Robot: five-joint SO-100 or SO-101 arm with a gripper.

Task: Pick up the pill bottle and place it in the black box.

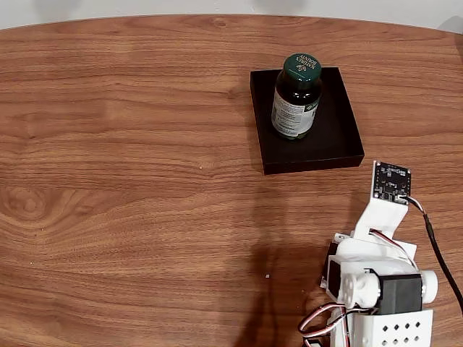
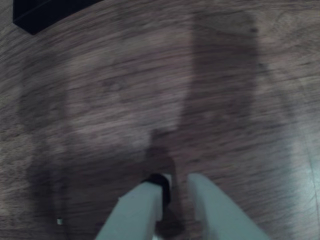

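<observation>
In the fixed view the pill bottle, dark glass with a green cap and a white-and-green label, stands upright inside the black box, toward the tray's back left. My arm is folded at the bottom right of the table, just short of the box and apart from the bottle. In the wrist view my gripper points down at bare wood. Its two pale fingers are almost together with nothing between them. A corner of the black box shows at the top left of that view.
The small black circuit board on my wrist sits just in front of the box's near right corner. Cables trail along the arm's right side. Wide wooden tabletop stretches to the left.
</observation>
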